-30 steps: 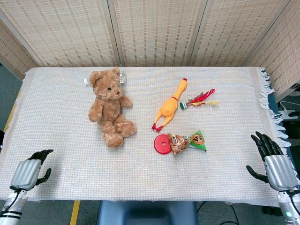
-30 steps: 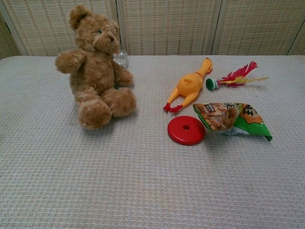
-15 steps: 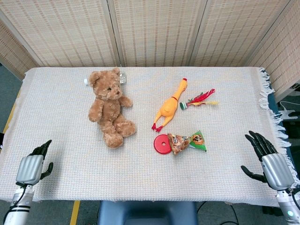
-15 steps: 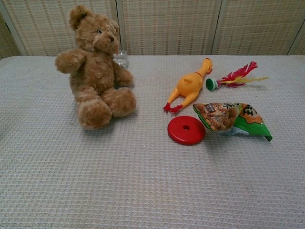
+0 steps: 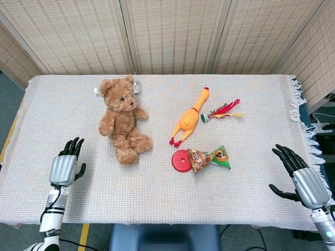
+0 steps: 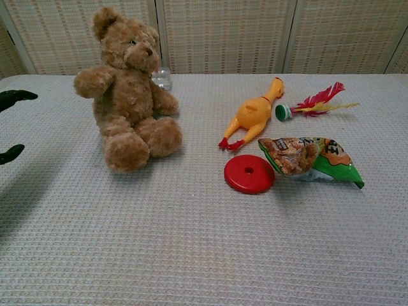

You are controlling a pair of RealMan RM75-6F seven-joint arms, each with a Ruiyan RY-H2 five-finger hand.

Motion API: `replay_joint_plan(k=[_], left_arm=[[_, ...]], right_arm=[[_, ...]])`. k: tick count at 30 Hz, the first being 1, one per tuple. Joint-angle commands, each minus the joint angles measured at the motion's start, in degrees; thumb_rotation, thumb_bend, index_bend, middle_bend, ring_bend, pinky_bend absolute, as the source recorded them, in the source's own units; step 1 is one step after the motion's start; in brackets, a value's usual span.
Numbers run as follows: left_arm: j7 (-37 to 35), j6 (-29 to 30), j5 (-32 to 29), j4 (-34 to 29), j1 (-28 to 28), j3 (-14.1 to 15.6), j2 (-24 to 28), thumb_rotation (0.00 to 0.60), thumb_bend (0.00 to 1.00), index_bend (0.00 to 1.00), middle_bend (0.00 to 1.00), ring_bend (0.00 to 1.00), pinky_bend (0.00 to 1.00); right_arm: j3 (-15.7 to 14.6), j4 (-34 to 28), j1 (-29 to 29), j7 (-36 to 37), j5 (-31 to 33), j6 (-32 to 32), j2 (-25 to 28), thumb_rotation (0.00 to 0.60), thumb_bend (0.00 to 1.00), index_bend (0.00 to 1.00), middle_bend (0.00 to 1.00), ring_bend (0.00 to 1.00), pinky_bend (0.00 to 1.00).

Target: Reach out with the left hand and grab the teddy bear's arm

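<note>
A brown teddy bear (image 5: pixel 122 119) (image 6: pixel 127 89) sits upright on the white cloth, left of centre. Its arm on the image-left side (image 5: pixel 106 125) (image 6: pixel 93 81) sticks out toward my left hand. My left hand (image 5: pixel 66 165) hovers over the cloth to the bear's lower left, open, fingers pointing away from me, a clear gap from the bear. Only its dark fingertips (image 6: pixel 14 97) show at the chest view's left edge. My right hand (image 5: pixel 302 175) is open near the table's right edge, holding nothing.
A yellow rubber chicken (image 5: pixel 189 117) (image 6: pixel 252 115), a red feather toy (image 5: pixel 223 111) (image 6: pixel 315 102), a red disc (image 5: pixel 181 160) (image 6: pixel 249 173) and a snack bag (image 5: pixel 209 157) (image 6: pixel 308 159) lie right of centre. A small clear bottle (image 5: pixel 137 87) (image 6: pixel 162 79) lies behind the bear. Woven screens stand behind the table.
My left hand has moved forward and inward from the table's near-left corner toward the bear, its fingertips now entering the chest view. The right hand has shifted only slightly.
</note>
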Motion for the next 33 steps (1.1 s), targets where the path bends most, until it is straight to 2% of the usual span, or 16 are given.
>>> replay_joint_plan(k=[1,11,18,21,26,33], left_arm=[[1.1,-1.5,-1.5,1.0,-1.7,-1.1,-1.3,0.600,0.42,0.00,0.00,0.04,0.32],[-1.2,-1.8,-4.3,7.3,-6.4,-5.8,-7.3,0.600,0.39,0.00,0.00,0.04,0.29],[-2.6,-1.7,-5.5,8.2,-8.1,-7.6,-9.2,0.600,0.39,0.00,0.03,0.08,0.29],[-4.4,-1.7,-7.9,7.8,-9.7,-10.6,-11.5,0.600,0.39,0.00,0.04,0.09,0.29],[-3.2,-1.0,-12.0,9.3,-12.4,-13.8,-14.9,0.600,0.38,0.00,0.06,0.10,0.29],[-2.2,0.0,-16.4,9.8,-15.0,-16.6,-17.6,0.600,0.38,0.00,0.07,0.11,0.29]], right_arm=[[-0.3,0.0,0.1,0.3,-0.3,-0.4,0.3,0.600,0.11,0.00,0.00,0.00,0.15],[-1.3,-0.6,1.2,1.1,-0.7,-2.9,1.2,0.600,0.11,0.00,0.00,0.00,0.15],[-1.3,-0.8,1.4,1.1,-0.4,-3.3,1.3,0.600,0.11,0.00,0.00,0.00,0.15],[-1.2,-0.9,1.5,1.2,-0.2,-3.5,1.3,0.600,0.11,0.00,0.00,0.00,0.15],[-1.3,-1.0,1.7,1.3,-0.2,-3.9,1.3,0.600,0.11,0.00,0.00,0.00,0.15],[-1.2,-1.1,2.2,1.5,0.3,-4.6,1.5,0.600,0.11,0.00,0.00,0.00,0.15]])
